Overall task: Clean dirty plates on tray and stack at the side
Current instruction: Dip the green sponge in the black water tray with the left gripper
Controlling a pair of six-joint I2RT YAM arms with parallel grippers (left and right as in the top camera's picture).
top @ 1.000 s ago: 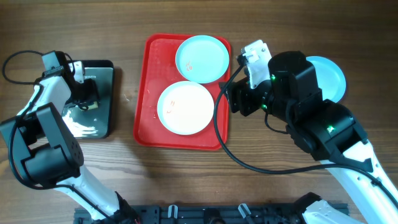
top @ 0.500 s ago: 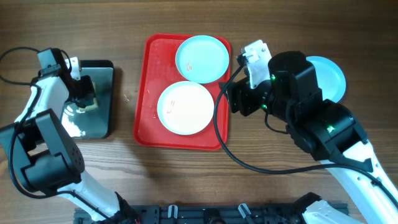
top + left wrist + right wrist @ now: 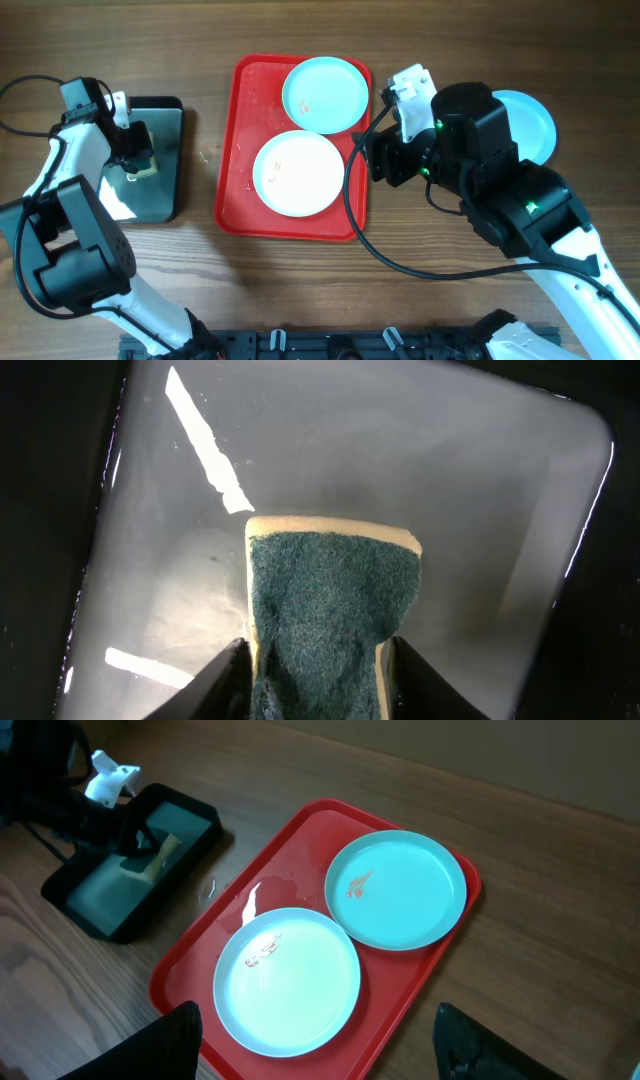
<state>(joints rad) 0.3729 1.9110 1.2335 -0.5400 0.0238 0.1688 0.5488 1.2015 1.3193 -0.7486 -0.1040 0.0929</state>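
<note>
Left jaws: clamped on the sponge (image 3: 330,600), one finger at each long side, inside the black tray (image 3: 168,200). Right jaws: apart and empty, beside the right rim of the red tray (image 3: 236,205). The whiter plate (image 3: 298,173) lies on that tray, to the sponge's right and nearest it. The turquoise plate (image 3: 325,94) lies just beyond. The left arm (image 3: 75,150) reaches forward, wrist pointing down.

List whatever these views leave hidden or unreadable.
Third plate: overhead, partly covered by the right arm; all but its edge outside the right wrist view.
Sponge: left wrist, near end cut off by the bottom edge.
Marks on the turquoise plate and white plate: every view, too small to identify.
</note>
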